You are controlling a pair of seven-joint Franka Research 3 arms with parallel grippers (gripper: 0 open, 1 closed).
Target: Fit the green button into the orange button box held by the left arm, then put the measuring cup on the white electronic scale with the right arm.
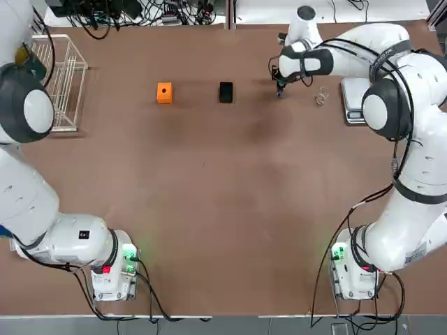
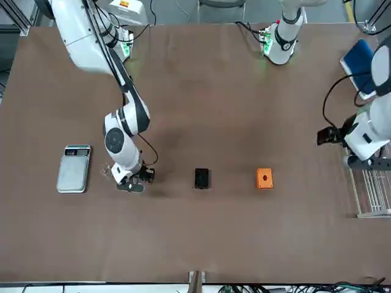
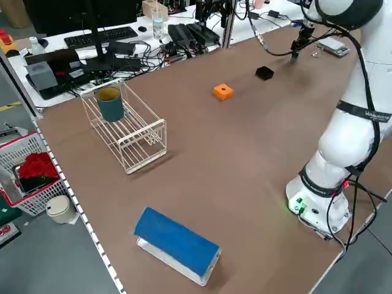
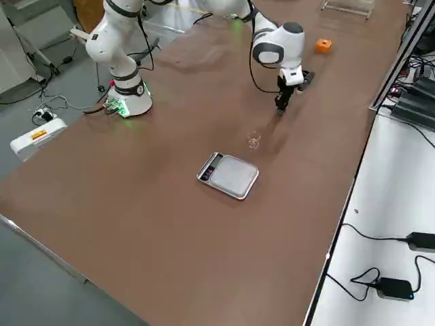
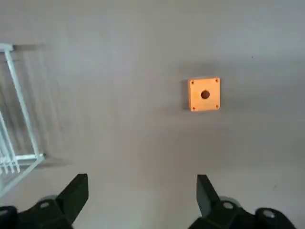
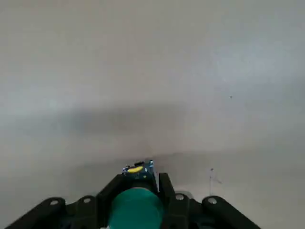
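Right gripper point(image 6: 137, 191): jaws closed on the green button point(image 6: 136, 210), low over the bench point(image 1: 223, 209) just beside the black block point(image 1: 225, 92). Orange button box point(image 1: 164, 93) on the bench beyond that block, hole up, unheld; black block directly between button and box. Left gripper point(image 5: 138, 193): jaws wide open, empty, hovering short of the box, nearer to it. Measuring cup point(image 1: 321, 96) between right gripper and white electronic scale point(image 1: 355, 101). Wire basket point(image 1: 59, 84) off by the left arm.
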